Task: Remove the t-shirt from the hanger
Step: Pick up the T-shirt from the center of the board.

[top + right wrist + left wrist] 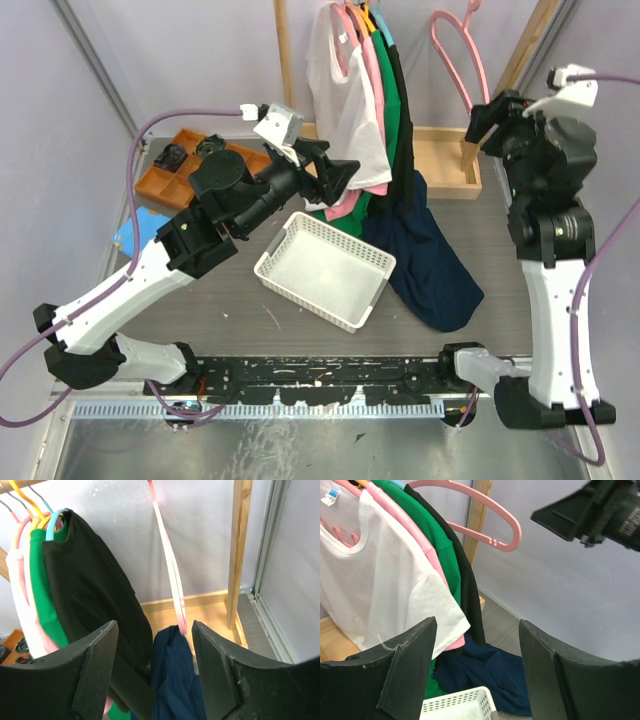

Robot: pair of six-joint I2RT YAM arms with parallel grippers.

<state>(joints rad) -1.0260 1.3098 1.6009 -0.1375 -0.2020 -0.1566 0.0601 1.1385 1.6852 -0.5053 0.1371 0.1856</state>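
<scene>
Left pincer (340, 172): centre of the overhead view, jaws apart, clamped on nothing, just beside the hem of the white t-shirt (385, 580). Right pincer (483, 118): upper right of the same view, jaws apart, holding nothing, directed toward the pink hanger (516, 532), which hangs alone to the right of the garment row. Garment row, upper centre, on hangers, left to right: the white t-shirt, pink t-shirt (405, 522), green t-shirt (435, 535), black t-shirt (467, 590). Navy t-shirt (435, 265): off the hanger, heaped on the tabletop (230, 300) right of centre, its upper end at the wooden rack base (445, 160), beneath the pink hanger and the black t-shirt, its lower end spread toward the bottom of the frame. White basket (325, 268): perforated, rectangular, set at an angle in mid-frame, just left of the navy t-shirt. Orange tray (165, 180): upper left, compartmented, holding small dark items too small to identify.
</scene>
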